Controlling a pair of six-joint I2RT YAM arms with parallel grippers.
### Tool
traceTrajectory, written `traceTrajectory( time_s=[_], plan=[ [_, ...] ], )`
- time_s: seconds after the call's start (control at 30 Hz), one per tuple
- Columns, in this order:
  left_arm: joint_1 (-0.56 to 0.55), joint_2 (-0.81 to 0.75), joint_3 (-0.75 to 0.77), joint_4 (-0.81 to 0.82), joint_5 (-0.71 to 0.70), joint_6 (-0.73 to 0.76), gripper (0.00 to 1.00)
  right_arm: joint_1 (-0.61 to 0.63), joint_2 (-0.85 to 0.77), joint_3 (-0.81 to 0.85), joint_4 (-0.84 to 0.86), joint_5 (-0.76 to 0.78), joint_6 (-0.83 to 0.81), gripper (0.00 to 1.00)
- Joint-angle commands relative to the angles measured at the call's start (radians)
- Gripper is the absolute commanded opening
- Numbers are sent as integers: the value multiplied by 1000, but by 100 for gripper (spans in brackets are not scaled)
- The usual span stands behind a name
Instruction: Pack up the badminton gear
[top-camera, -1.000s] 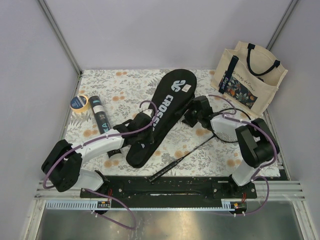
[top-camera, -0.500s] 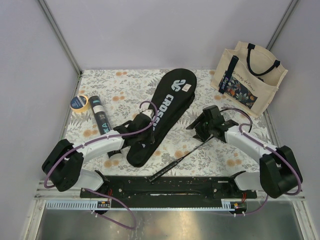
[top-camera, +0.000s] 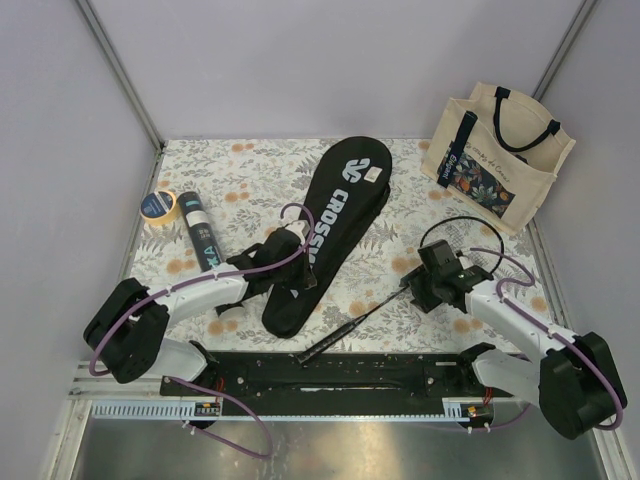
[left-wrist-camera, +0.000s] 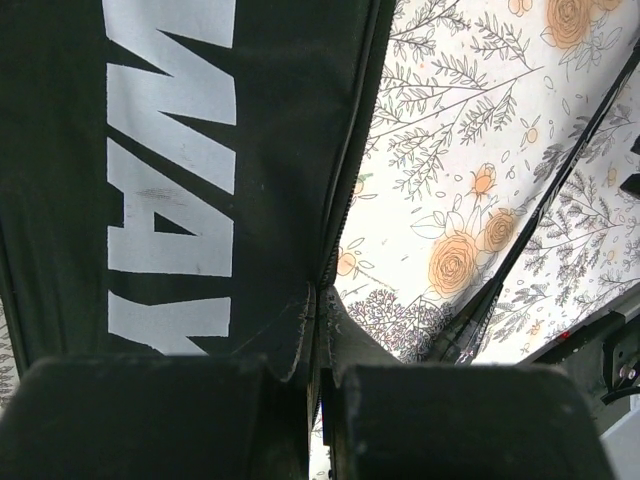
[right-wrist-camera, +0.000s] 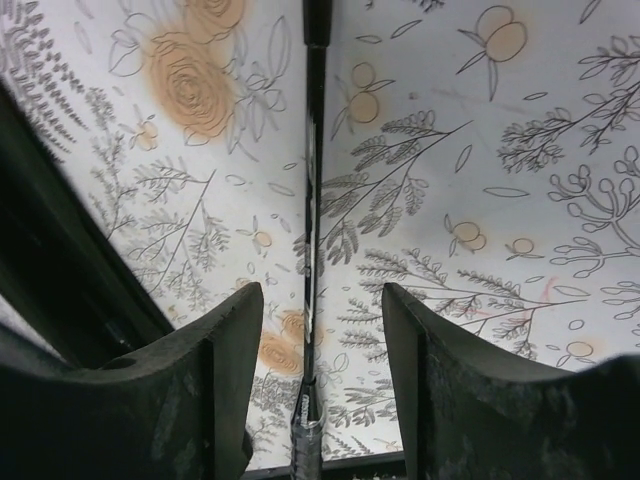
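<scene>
At the far left, well apart from both my grippers, the black tube (top-camera: 200, 233) with teal lettering lies on the floral cloth (top-camera: 250, 170), just beside the yellow-rimmed tape roll (top-camera: 158, 205). My left gripper (left-wrist-camera: 320, 392) is pinched tight on the bag (left-wrist-camera: 170, 150), clamping its zippered edge at the narrow end. From above, the left gripper (top-camera: 288, 268) sits on that lower part. The bag (top-camera: 335, 215) is long, black and racket-shaped, with big white "CROSSWAY" letters, and runs up and to the right across the cloth.

Further right, one thin black racket (top-camera: 345, 330) lies flat, handle toward my bases, hoop toward the cream tote (top-camera: 500, 150). My right gripper (right-wrist-camera: 320, 300) hangs over its shaft (right-wrist-camera: 313, 200) with the jaws apart. The shaft runs straight down the gap between the fingers (right-wrist-camera: 215, 380), touching neither. From above, the right gripper (top-camera: 420, 288) is at the upper shaft, just below the hoop.
</scene>
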Motion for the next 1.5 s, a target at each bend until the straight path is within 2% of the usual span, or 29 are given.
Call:
traceTrajectory(
  time_s=[0.0, 0.37, 0.43, 0.47, 0.6, 0.73, 0.87, 1.0, 1.2, 1.47],
  plan=[
    [5, -29, -14, 78, 54, -20, 0, -1, 46, -12, 27, 59, 25, 59],
    [3, -83, -27, 93, 70, -37, 0, 0, 216, 20, 58, 20, 2, 56],
    [5, -87, -35, 102, 71, -40, 0, 0, 227, 20, 67, 21, -4, 52],
    [3, -89, -38, 104, 71, -42, 0, 0, 241, 20, 66, 23, -9, 46],
    [5, -93, -44, 119, 65, -49, 0, 0, 275, 38, 46, 10, -46, 34],
    [5, -93, -35, 111, 59, -39, 0, 2, 266, 45, 26, -3, -78, 16],
    [5, -89, -31, 117, 71, -40, 0, 20, 207, 45, 35, -36, -139, 9],
    [3, -96, -35, 131, 85, -48, 0, 106, 164, 69, 12, -33, -207, 0],
    [5, -103, -35, 143, 94, -40, 0, 161, 57, 42, 21, 18, -233, 0],
    [3, -109, -52, 223, 139, -46, 0, 180, 29, 18, 142, -100, -310, 0]
  ],
)
